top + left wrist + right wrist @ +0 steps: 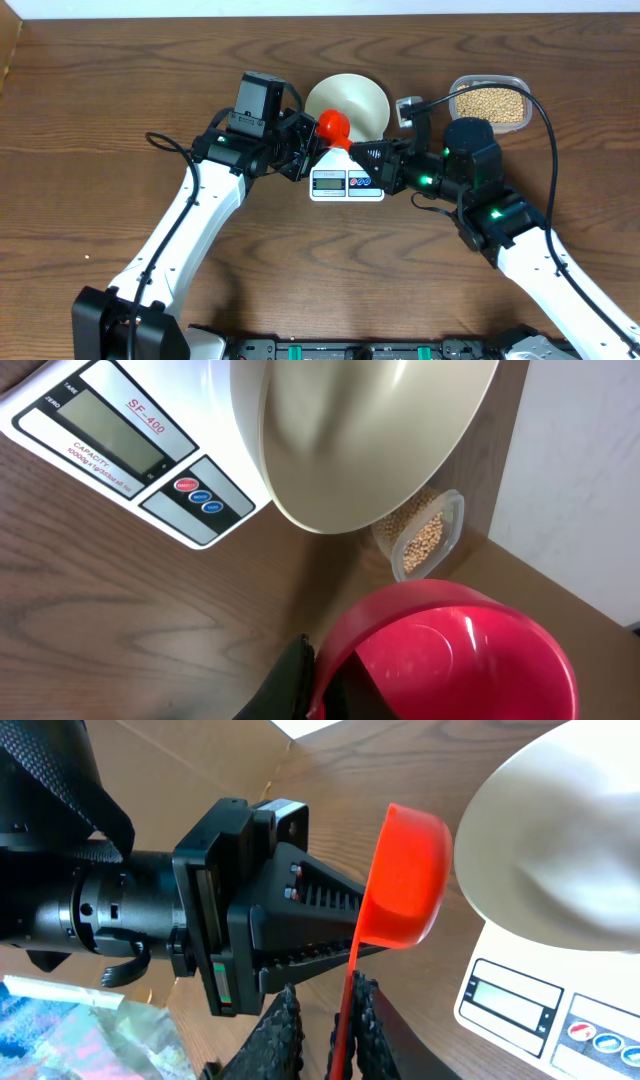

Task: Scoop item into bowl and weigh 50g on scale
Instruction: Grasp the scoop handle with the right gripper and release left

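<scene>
Small flat white rectangular kitchen scale [130,455]: red print "SF-400", and "CAPACITY" under the grey LCD; finer print too small to read. Round plain white bowl [360,430] sits on the scale. Small round tan-yellow beans [490,103] lie in a clear plastic tub [487,80], right of bowl and apart from it. Brown wood worktop [120,80] has open room at left and front. Right fingers [283,1035] are closing on the handle of a red plastic scoop [405,870], cup up at bowl's near-left rim. Left fingers [320,900] are level and point at the scoop cup from the opposite side; they are shut. Both arms reach inward and meet over the scale.
</scene>
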Robot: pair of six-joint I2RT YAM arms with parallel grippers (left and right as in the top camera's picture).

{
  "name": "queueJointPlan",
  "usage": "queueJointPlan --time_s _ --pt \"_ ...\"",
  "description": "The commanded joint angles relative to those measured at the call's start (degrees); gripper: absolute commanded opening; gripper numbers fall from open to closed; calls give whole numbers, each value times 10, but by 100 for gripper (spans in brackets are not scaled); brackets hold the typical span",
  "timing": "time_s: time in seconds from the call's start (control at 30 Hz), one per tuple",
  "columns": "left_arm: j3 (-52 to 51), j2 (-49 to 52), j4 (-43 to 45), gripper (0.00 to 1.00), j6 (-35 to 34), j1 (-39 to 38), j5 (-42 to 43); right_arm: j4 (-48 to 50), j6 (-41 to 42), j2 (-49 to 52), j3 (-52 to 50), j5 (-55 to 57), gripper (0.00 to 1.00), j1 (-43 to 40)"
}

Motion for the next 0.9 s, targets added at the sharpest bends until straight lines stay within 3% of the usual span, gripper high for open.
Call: queueJointPlan --time_s 0.0,0.3,0.4,0.5,0.6,0.73,0.87 --pt "7 -5 0 7 -1 0 -5 -1 -3 3 12 3 16 7" --pt "7 -5 0 7 -1 0 -5 -1 -3 5 12 9 11 7" --pt "7 -5 0 7 -1 0 -5 -1 -3 5 12 9 2 7" --pt "7 -5 0 8 -1 0 -5 -1 -3 5 12 11 1 7" --pt "7 -5 0 16 -1 0 -5 -1 -2 5 12 14 1 7" --pt "7 -5 0 48 -1 0 -5 -1 -2 5 12 26 1 6" --pt "7 -5 -1 66 -1 0 -5 -1 0 5 12 49 1 -5"
